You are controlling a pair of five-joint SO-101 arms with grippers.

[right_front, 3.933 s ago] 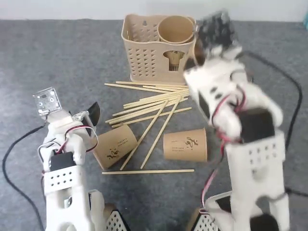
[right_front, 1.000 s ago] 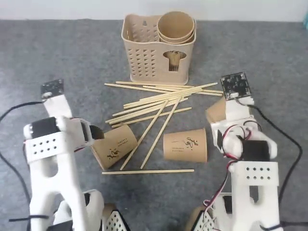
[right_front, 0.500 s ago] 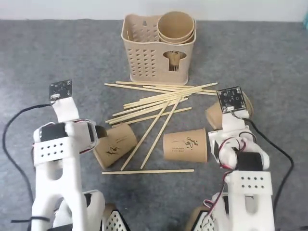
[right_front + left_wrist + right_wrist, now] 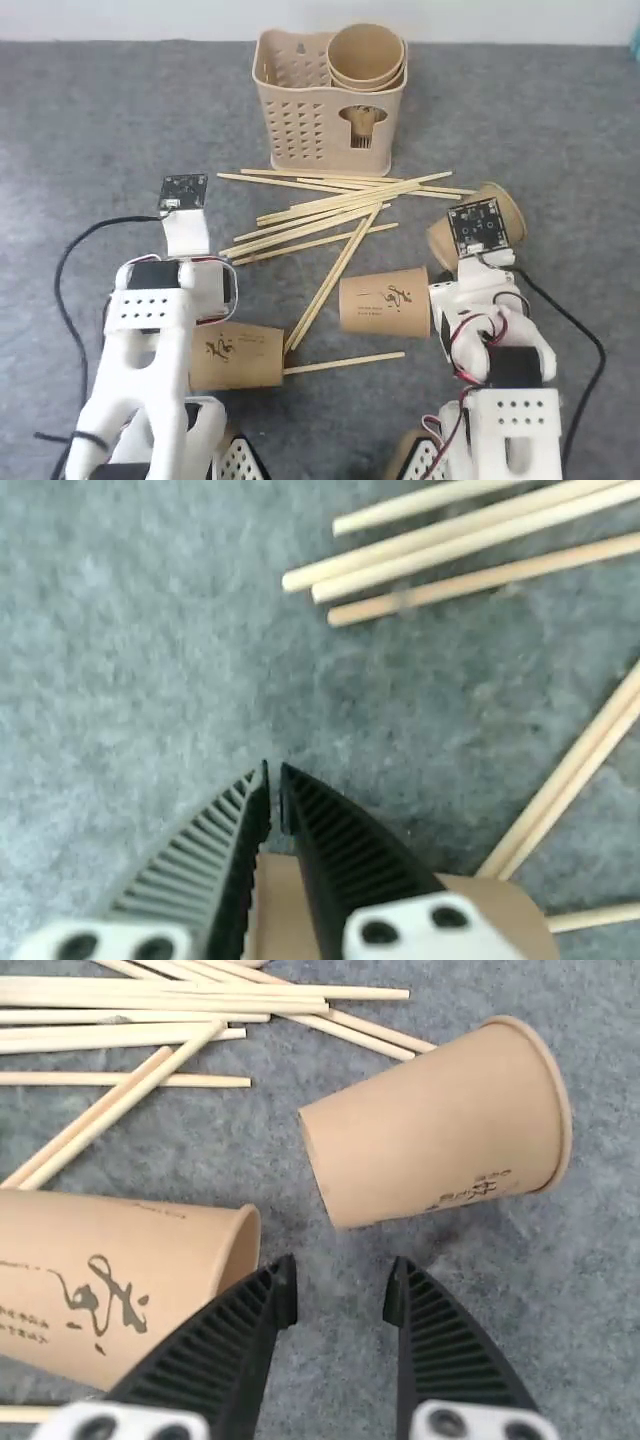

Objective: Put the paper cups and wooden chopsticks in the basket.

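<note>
Three loose paper cups down on their sides on the grey mat (image 4: 90, 120): middle cup (image 4: 385, 302) between the arms, near cup (image 4: 237, 356) against the left arm's base, far cup (image 4: 440, 240) partly hidden behind the right arm. All tan with rolled rims and dark brush-style marks on the sides, not legible. Stacked cups (image 4: 366, 55) upright in the right compartment of the basket (image 4: 300, 120). Wooden chopsticks (image 4: 330, 205) fanned loosely between basket and middle cup. Stray chopstick (image 4: 345, 362) beside near cup. Bare mat wide on both outer sides. Left gripper (image 4: 272, 775) pinched almost to a slit, gripping nothing, low over mat by near cup. Right gripper (image 4: 340, 1278) parted, empty, between middle cup and far cup.
</note>
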